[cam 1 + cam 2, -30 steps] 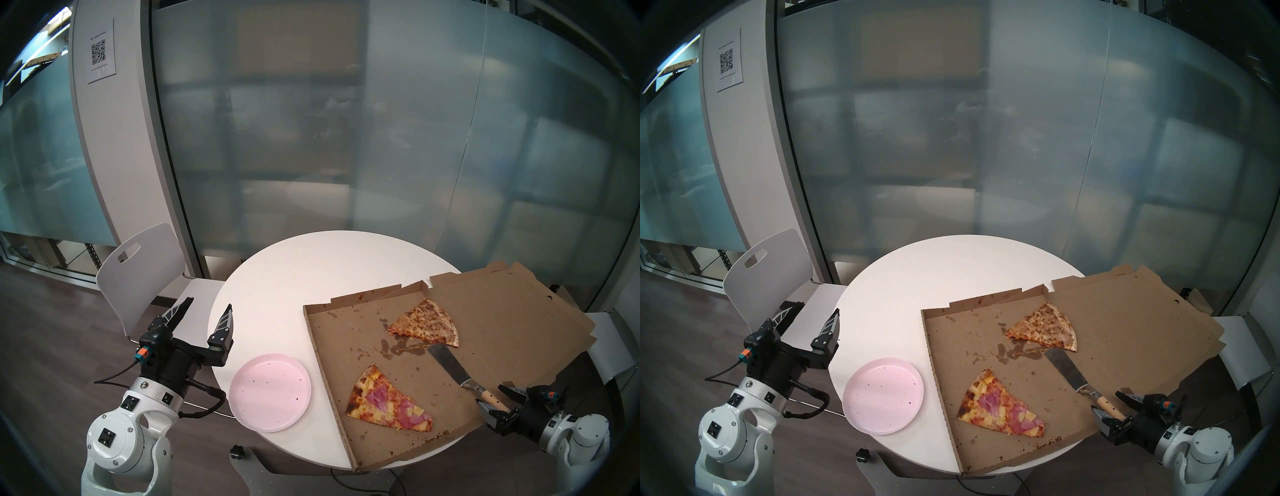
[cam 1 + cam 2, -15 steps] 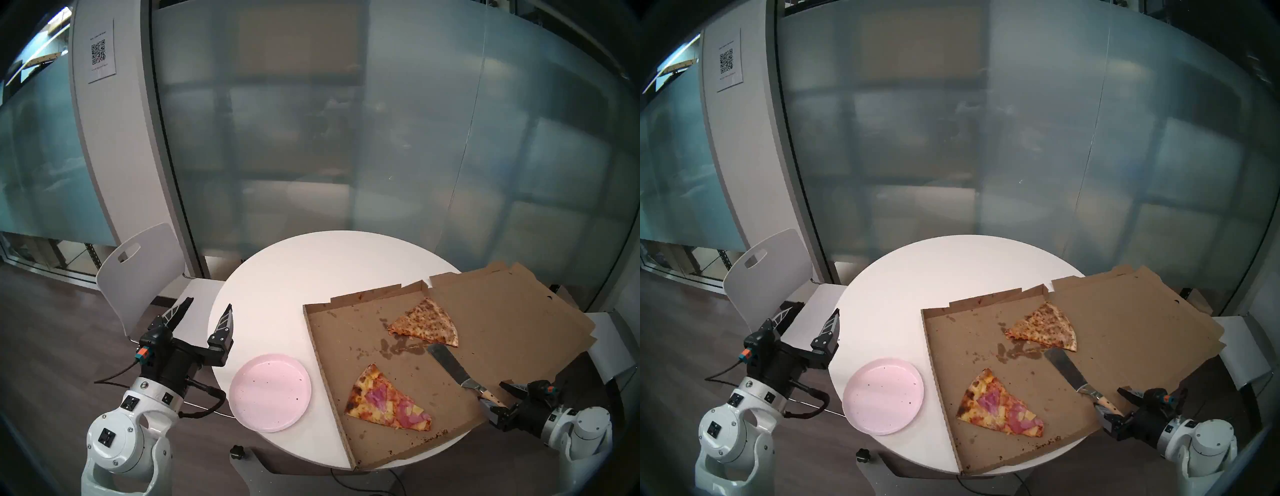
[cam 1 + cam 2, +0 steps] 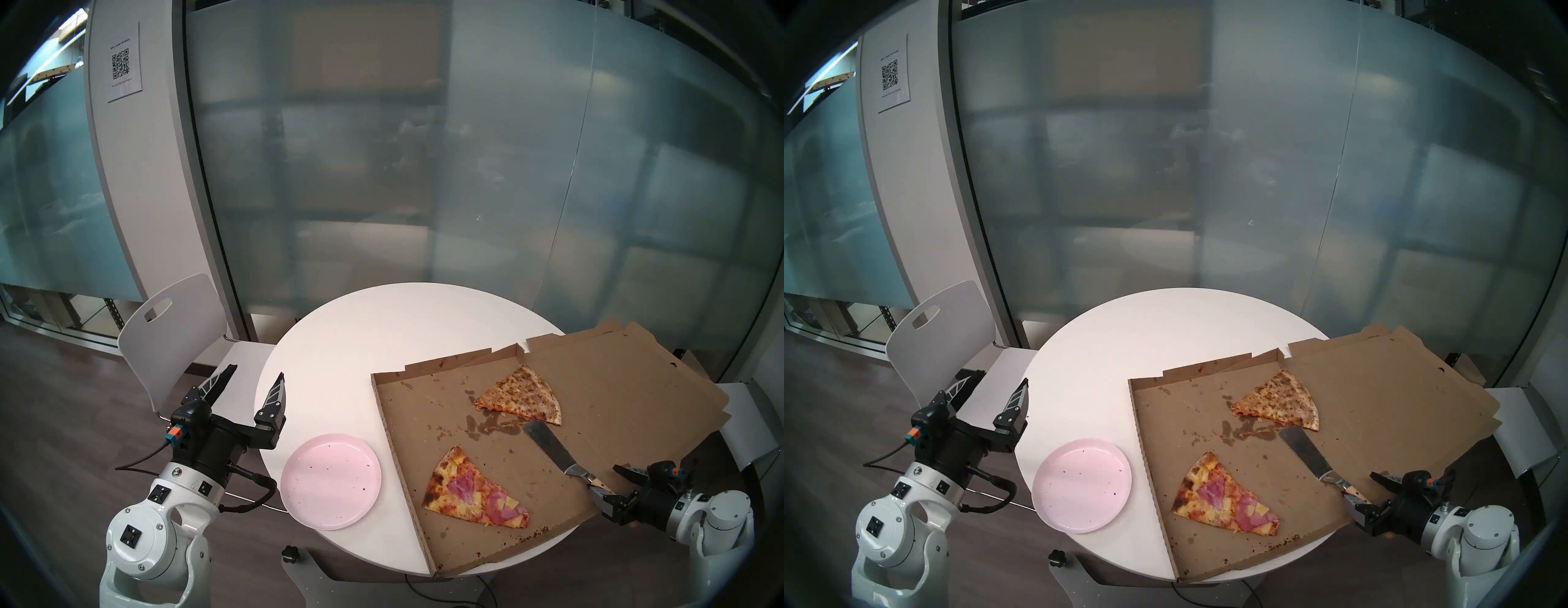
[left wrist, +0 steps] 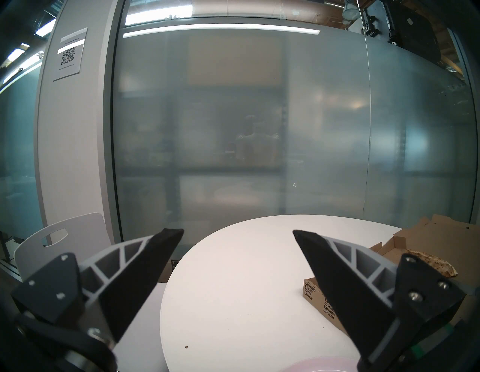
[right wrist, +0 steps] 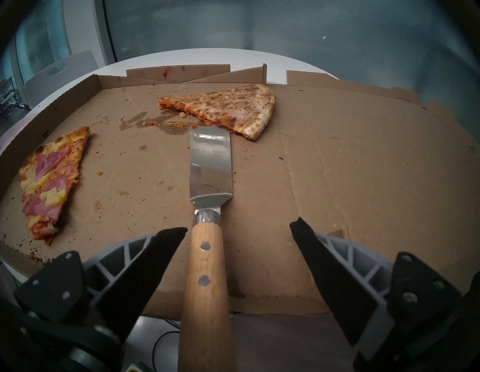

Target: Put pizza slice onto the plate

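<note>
Pale pink and dark-specked, in the head's left eye: the plate (image 3: 331, 479), bare, on the round white worktop (image 3: 382, 331) near its close edge. Just right of it, an open cardboard pizza box (image 3: 424, 416). Inside the box, toward its near side, the pizza slice (image 3: 475, 492) with ham and pineapple, lying flat, apart from the plate. Farther back in the box, a pale brown-speckled slice (image 3: 524, 397), with the blade tip of a metal spatula (image 3: 549, 450) right at its near edge. Left gripper (image 3: 256, 372) off the worktop's left rim, spread wide, grasping nothing. Right gripper (image 3: 604, 479) at the box's right near corner, spread around the spatula's wooden handle.

In the head's right eye, the same layout: plate (image 3: 1081, 484) bare, pizza slice (image 3: 1225, 499) in the box, spatula (image 3: 1306, 454) slanting toward the right gripper (image 3: 1361, 487), left gripper (image 3: 1001, 378) released.

From the left wrist: left gripper (image 4: 235, 231) wide apart over bare worktop (image 4: 246, 272); a pink sliver of plate (image 4: 319, 365) at the bottom edge; box wall (image 4: 315, 293) and pale slice (image 4: 446, 270) at the right.

From the right wrist: right gripper (image 5: 239, 225) released, the handle lying between its two spread fingers, close beside one tip and well clear of the other; spatula (image 5: 210, 166) blade flat on the box floor (image 5: 337, 181), touching the pale slice (image 5: 226, 106); pizza slice (image 5: 49, 179) far left, apart from the blade.
</note>
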